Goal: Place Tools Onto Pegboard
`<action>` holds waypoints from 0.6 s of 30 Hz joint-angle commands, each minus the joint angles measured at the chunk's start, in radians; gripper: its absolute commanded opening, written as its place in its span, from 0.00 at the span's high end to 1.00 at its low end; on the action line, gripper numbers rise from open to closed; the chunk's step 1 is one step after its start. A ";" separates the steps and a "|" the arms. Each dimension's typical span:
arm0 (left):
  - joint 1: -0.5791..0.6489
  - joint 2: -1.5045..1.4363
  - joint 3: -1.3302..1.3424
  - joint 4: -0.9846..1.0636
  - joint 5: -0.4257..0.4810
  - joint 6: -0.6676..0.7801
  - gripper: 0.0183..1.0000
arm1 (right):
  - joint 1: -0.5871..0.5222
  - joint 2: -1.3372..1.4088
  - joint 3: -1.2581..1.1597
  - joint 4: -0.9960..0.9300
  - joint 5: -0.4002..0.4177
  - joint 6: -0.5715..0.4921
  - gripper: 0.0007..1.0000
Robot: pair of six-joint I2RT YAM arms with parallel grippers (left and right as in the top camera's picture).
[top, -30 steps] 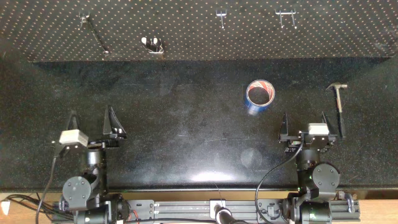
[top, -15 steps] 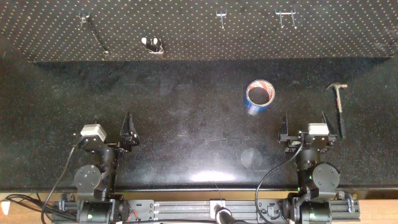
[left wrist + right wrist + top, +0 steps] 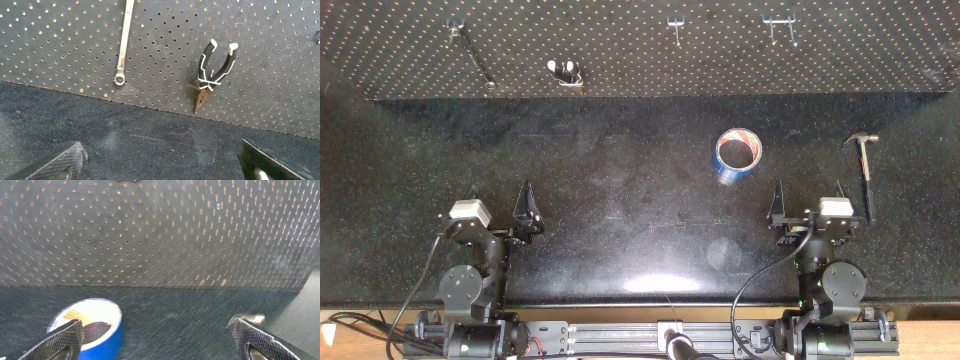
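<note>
Two tools off-board: tape (image 3: pixel 738 152), hammer (image 3: pixel 864 160). Left gripper (image 3: pixel 498 196), right gripper (image 3: pixel 808 190): fingers spread, empty. Risk: head-heavy hammer may tip once lifted.

Arms: your two arms (image 3: pixel 470 285) are black with round joints.
Wrists: a white block (image 3: pixel 467 211) tops each.
Cables: a black cable (image 3: pixel 417 290) loops beside each.
Grippers: your left gripper (image 3: pixel 500 195) and right gripper (image 3: pixel 809 190) have black cross-hatched pads (image 3: pixel 65 162).

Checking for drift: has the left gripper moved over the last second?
Yes. The left gripper swung to the right in the top view, now closer to in line with the pliers hanging on the pegboard.
</note>
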 commanded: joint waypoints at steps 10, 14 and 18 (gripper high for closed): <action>-0.003 -0.016 -0.001 -0.006 -0.008 -0.002 0.01 | 0.006 1.497 1.436 -1.128 -0.221 0.240 0.02; -0.003 -0.016 -0.001 -0.006 -0.008 -0.002 0.01 | 0.176 1.627 1.436 -1.231 -0.224 0.214 0.03; -0.003 -0.016 -0.001 -0.006 -0.008 -0.002 0.00 | 0.270 1.760 1.437 -1.214 -0.223 0.208 0.03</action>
